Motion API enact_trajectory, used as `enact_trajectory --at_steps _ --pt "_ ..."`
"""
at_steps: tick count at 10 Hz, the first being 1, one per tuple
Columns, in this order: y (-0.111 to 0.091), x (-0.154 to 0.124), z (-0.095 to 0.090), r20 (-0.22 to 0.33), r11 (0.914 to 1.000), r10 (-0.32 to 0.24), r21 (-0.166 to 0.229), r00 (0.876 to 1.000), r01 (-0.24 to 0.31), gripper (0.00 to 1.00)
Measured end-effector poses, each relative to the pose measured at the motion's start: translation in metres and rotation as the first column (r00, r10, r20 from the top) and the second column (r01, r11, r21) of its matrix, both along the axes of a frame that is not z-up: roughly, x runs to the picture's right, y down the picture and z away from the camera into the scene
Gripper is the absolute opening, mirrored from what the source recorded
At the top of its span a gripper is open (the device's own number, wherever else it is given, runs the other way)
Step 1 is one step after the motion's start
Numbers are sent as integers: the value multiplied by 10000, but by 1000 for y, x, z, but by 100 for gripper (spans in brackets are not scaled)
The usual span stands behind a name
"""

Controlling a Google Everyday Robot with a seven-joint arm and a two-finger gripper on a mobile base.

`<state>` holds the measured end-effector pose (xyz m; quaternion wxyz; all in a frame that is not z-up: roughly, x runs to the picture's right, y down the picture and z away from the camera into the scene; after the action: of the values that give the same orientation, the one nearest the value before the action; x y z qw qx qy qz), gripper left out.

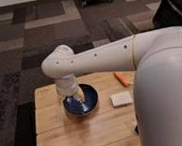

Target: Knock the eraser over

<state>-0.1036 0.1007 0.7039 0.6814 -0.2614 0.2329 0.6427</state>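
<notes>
**ERASER BEARING FROM TOOL: NEAR RIGHT OF WORKTOP, WELL APART**

**Camera view**

1. Tool position. Tool [78,95] found at the end of the white arm [100,58], hanging down at the rear left part of the blue bowl [93,105], well above its rim. Largely covered by the wrist housing. Apart or together: cannot tell.

2. Eraser position. Not seen in the bowl, nor on the open wood of the worktop [67,136]. Only candidate: a small dark patch [137,129] at the near right of the worktop, right against the outline of the robot's large white body [168,97], which hides that corner. Taken as the eraser by judgement only, since most of it is covered. Upright or lying, and direction of long axis: cannot tell.

3. Items not to be mistaken for it. Flat white pad [120,99], just right of the bowl. Orange carrot-shaped piece [121,78], near the rear right edge.

4. Governing relation. From the tool, eraser candidate lies to the picture's right and toward the camera, well apart. Bowl wall well below the tool, not in the way. White pad close beside the straight line between the two.

5. Assessment of the coming move.
   - Task judged not yet begun on the eraser: no contact.
   - Already clear of the bowl rim.
   - Travel right and toward the camera, passing on the near side of the white pad.
   - Lower beside the block and push sideways.
   - Hazards: dragging the bowl, shifting the pad.
</notes>
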Motion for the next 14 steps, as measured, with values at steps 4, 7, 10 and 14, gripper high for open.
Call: enact_trajectory --at_steps 4,7,10,14 --pt "0 0 0 1 10000 0 0 10000 0 65" --pt "0 0 0 1 10000 0 1 10000 0 65" --pt "0 0 0 1 10000 0 2 10000 0 65" --pt "2 3 0 -135 10000 20 57 9999 -19 65"
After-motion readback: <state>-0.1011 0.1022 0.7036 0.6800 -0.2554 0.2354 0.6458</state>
